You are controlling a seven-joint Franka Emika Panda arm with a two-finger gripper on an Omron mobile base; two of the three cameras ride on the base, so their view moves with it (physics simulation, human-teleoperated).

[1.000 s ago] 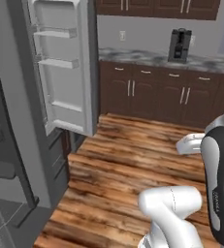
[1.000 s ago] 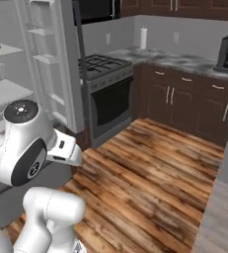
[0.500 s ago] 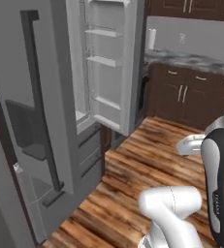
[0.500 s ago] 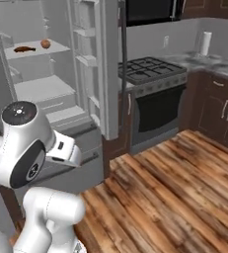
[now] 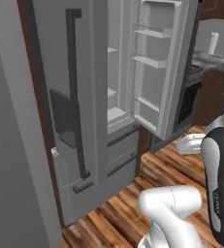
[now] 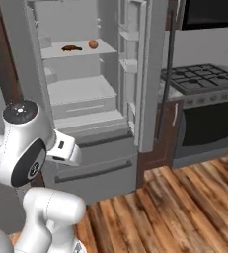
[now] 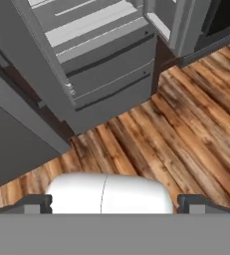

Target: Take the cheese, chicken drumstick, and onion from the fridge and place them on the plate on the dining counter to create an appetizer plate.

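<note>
The fridge (image 6: 93, 94) stands open in front of me, its pale shelves bare except for the upper one. On that shelf lie the dark brown chicken drumstick (image 6: 71, 48) and, just to its right, the round tan onion (image 6: 93, 44). In the left base view the fridge (image 5: 118, 87) shows its grey left door with a long handle and its right door swung out. My gripper (image 7: 116, 204) is open and holds nothing. It hangs low over the wood floor, well short of the fridge drawers (image 7: 111, 64). The cheese, the plate and the dining counter are out of view.
A stove (image 6: 202, 86) with a dark oven front stands right of the fridge. The open right fridge door (image 5: 164, 72) with its racks juts into the room. A paper towel roll (image 5: 212, 42) sits on the far counter. Wood floor (image 6: 184, 207) lies before the fridge.
The whole picture has shifted: the base has turned toward the fridge, which now faces the cameras and looks closer. The arm holds the same folded pose, gripper still open.
</note>
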